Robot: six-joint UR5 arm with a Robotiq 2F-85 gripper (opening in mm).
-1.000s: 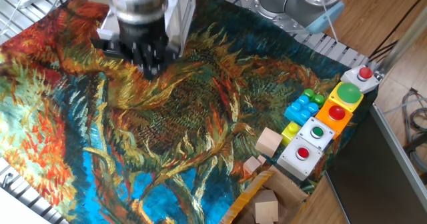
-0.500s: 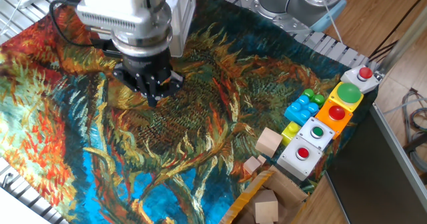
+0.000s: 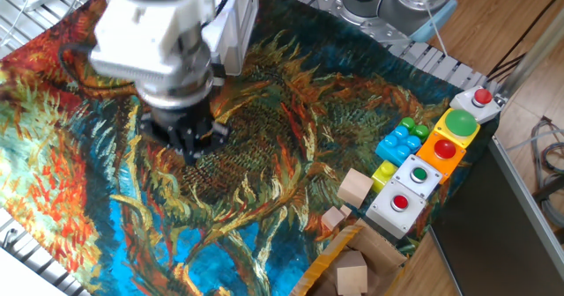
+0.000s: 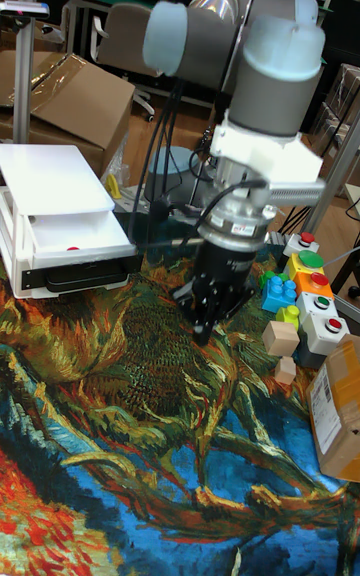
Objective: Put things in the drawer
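The white cabinet point(image 4: 52, 179) stands at the back left of the cloth, and its drawer point(image 4: 60, 234) is pulled out. A small red block point(image 4: 72, 249) lies inside the drawer near its front wall. In the fixed view the arm hides all but a part of the cabinet point(image 3: 240, 18), and the drawer does not show. My gripper point(image 4: 203, 329) hangs well above the patterned cloth, to the right of the cabinet and apart from it. Its dark fingers point(image 3: 190, 146) taper together and I see nothing between them.
Two pale wooden cubes point(image 3: 355, 188) point(image 3: 333, 218) sit at the cloth's right edge. Beside them are blue, green and yellow bricks point(image 3: 398, 142) and push-button boxes point(image 3: 412, 188). A brown cardboard box point(image 3: 352, 262) holding another cube stands at the front right.
My gripper has moved away from the cabinet, toward the front of the cloth and lower over it. Nothing else has moved.
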